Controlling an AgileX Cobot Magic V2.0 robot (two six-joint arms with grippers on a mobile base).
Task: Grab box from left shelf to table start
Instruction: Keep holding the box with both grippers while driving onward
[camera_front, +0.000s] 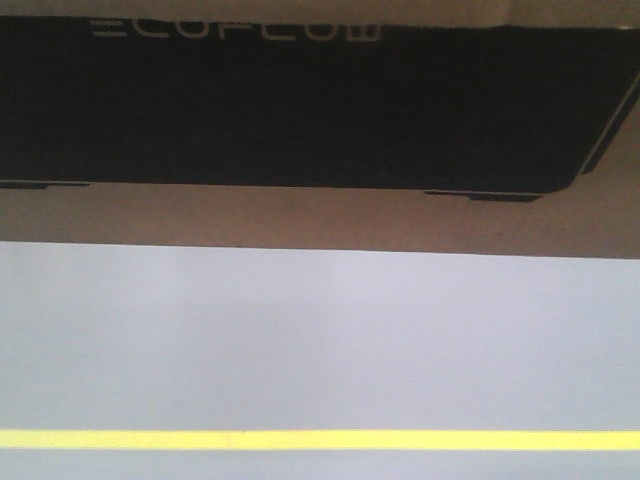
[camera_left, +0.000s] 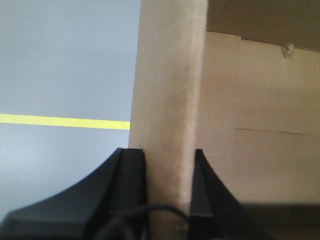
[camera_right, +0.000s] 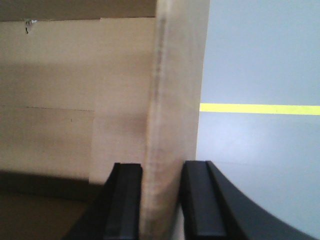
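An upright cardboard edge (camera_left: 167, 75) of the box (camera_front: 300, 215) is being clamped by the left gripper (camera_left: 167, 152), with its black jaws being pressed against either face of the panel. At the other end, a matching edge (camera_right: 175, 75) is being pinched in the same way by the right gripper (camera_right: 161, 167), its jaws being kept apart only by the cardboard between them. The box is being held level above the grey floor (camera_front: 300, 340), with its long axis running left to right across the front view and passing out of frame on both sides. Its black printed panel (camera_front: 300, 110) is being presented to the front camera. White lettering (camera_front: 235, 30) along the panel's top is being partly cut off by the overhanging cardboard top, but "ECOFLOW" can be made out from the lower halves of the letters. Beyond the box, the floor is being crossed by a single yellow line (camera_front: 320, 439), parallel to the box's length.
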